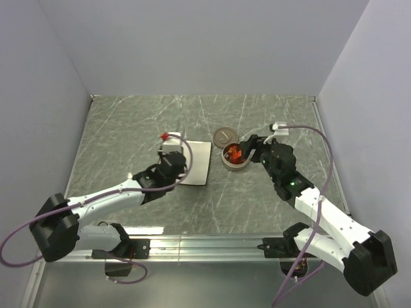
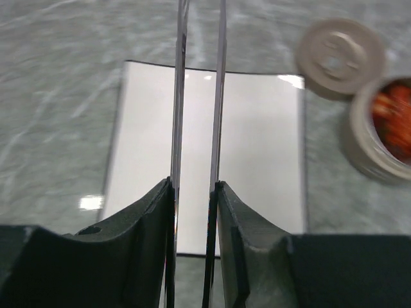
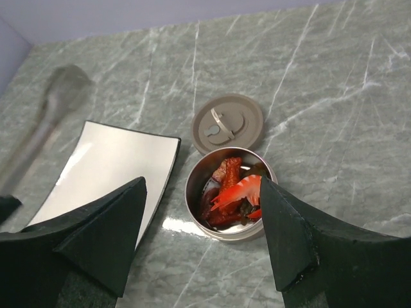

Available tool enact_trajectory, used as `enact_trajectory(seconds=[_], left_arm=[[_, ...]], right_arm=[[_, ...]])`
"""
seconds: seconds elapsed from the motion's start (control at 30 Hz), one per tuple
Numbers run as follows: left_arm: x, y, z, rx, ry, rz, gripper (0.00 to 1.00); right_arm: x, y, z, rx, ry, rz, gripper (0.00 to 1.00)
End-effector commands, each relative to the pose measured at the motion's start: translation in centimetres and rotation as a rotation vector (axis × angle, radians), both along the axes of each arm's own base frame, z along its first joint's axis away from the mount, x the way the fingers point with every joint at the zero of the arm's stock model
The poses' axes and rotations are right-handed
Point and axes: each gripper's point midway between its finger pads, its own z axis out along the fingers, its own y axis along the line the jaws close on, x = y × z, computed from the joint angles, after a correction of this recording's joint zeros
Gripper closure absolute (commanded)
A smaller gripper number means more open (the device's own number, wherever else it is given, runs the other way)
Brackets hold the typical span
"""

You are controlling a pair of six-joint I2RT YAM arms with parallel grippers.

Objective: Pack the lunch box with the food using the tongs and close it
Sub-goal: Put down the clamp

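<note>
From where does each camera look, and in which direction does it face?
Top external: above and behind the bases, facing down and forward over the table; left arm and right arm both show.
Left wrist: on the left arm, facing along the left gripper, shut on the tongs, toward the white plate; only that gripper shows.
Right wrist: on the right arm, facing down past the open right gripper at the lunch box with food; only that gripper shows.
Shared by both wrist views: white plate, lunch box, lid.

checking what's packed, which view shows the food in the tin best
The right wrist view: the food lies sharp and close in the open tin. The left wrist view shows it blurred at the edge; the top view, only a red speck.
</note>
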Motion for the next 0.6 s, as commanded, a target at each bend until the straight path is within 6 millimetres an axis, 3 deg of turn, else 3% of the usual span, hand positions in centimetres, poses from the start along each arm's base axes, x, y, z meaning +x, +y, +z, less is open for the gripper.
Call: enact_trajectory(seconds=[0.0, 0.17, 0.3, 0.57], left_arm=[[2.6, 5.0, 1.4, -0.079, -0.059, 0.148, 0.62], [4.7, 10.6, 1.1, -0.1, -0.068, 0.281, 0.61], [6.5, 15.0, -0.8, -0.088, -0.007, 0.37, 0.61], [9.8, 17.7, -5.9, -0.066, 0.154, 0.443, 0.62]], right_arm=[[1.6, 0.9, 2.9, 0.032, -0.06, 0.016, 0.22], [3.2, 2.1, 3.1, 0.031, -0.045, 0.044, 0.22], [4.5, 3.1, 4.2, 0.045, -0.058, 0.077, 0.22], [6.8, 4.7, 4.7, 0.048, -0.046, 0.132, 0.23]])
